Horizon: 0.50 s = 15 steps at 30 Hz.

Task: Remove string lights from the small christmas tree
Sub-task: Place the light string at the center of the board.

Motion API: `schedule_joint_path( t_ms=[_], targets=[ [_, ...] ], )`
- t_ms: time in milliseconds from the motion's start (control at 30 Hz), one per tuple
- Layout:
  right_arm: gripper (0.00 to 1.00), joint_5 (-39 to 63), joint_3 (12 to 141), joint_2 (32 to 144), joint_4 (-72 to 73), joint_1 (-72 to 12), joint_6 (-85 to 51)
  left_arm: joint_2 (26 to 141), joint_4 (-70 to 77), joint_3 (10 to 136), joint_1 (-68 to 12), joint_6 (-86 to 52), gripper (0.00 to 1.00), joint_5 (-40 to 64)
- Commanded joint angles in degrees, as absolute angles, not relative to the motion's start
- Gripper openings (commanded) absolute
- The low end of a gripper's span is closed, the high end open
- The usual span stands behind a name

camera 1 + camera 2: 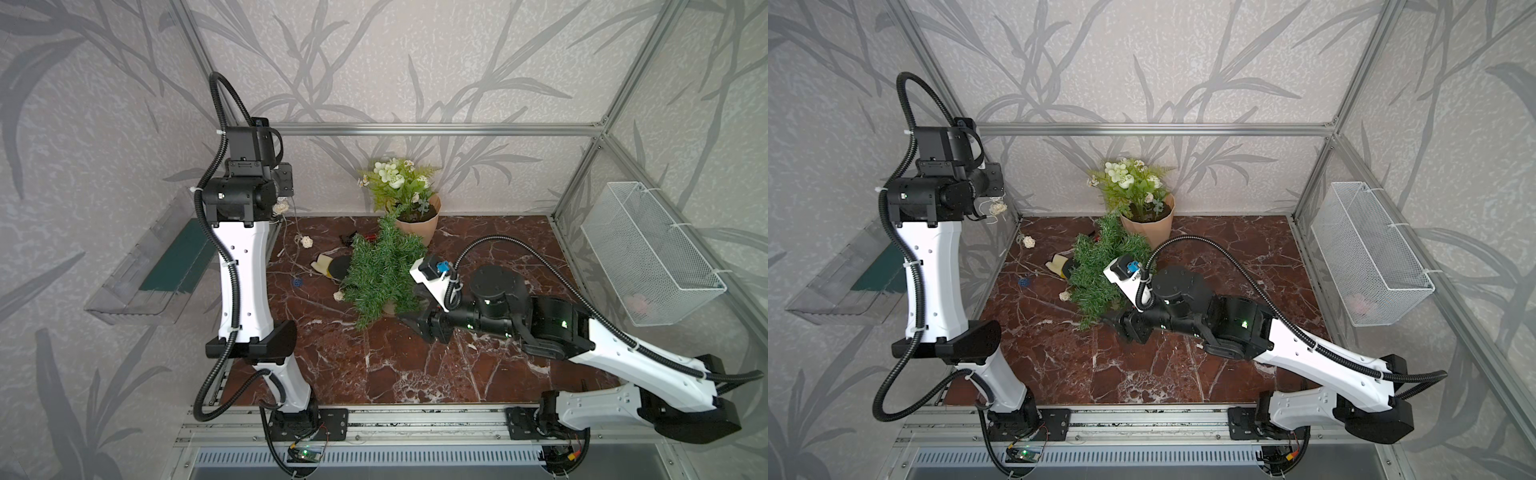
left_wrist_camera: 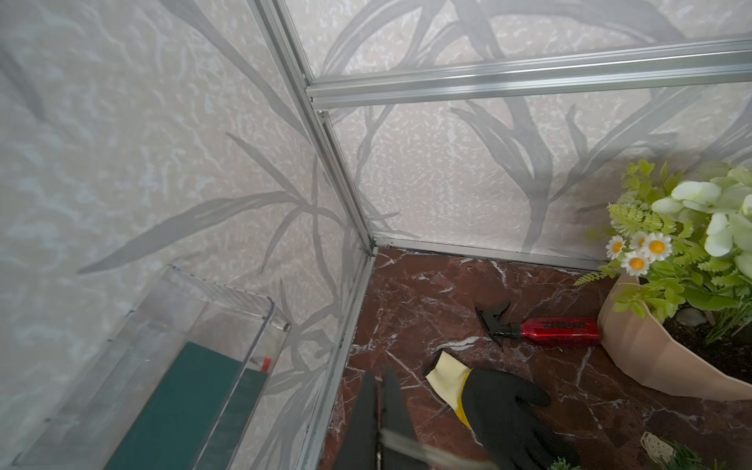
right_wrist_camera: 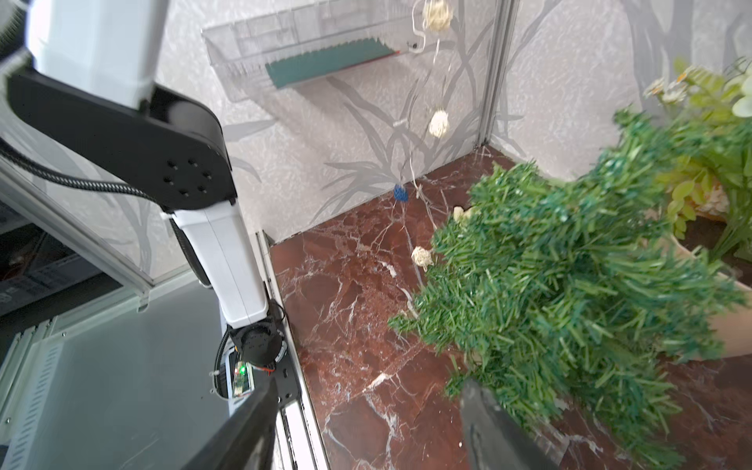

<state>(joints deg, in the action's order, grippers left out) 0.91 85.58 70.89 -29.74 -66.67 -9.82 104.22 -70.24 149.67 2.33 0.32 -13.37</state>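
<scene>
The small christmas tree, bushy and green, leans over the middle of the marble table. The string lights hang as a thin pale wire from my raised left gripper at the back left. They run down past a cream ball and a blue ball to a cream ball at the tree's edge. That gripper is shut on the wire. My right gripper stands open low beside the tree, with bare marble between its fingers.
A white-flowered plant in a tan pot stands just behind the tree. A black-and-yellow glove and a red spray bottle lie behind the tree, left of the pot. A clear bin hangs on the left wall, a white mesh basket on the right.
</scene>
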Motion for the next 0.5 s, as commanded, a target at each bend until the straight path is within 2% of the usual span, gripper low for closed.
schedule_joint_path(
  t_ms=[0,267,333,467],
  targets=[
    [0.7,7.36,90.49,72.28,-31.5,-63.33,-8.98,105.27,-71.64,150.67,4.61,-7.33,0.0,-5.94],
    [0.7,15.93,100.95,78.8,-34.8,-53.07,-7.39,106.0,-61.31,146.47,4.83,-13.18,0.0,3.91],
    [0.7,16.7,102.4,80.0,-34.91,-52.02,-7.08,106.95,-63.06,146.37,4.83,-13.25,0.0,2.85],
    [0.7,17.49,103.21,81.55,-34.65,-51.3,-7.06,105.95,-66.27,139.6,5.22,-13.53,0.0,-6.98]
  ],
)
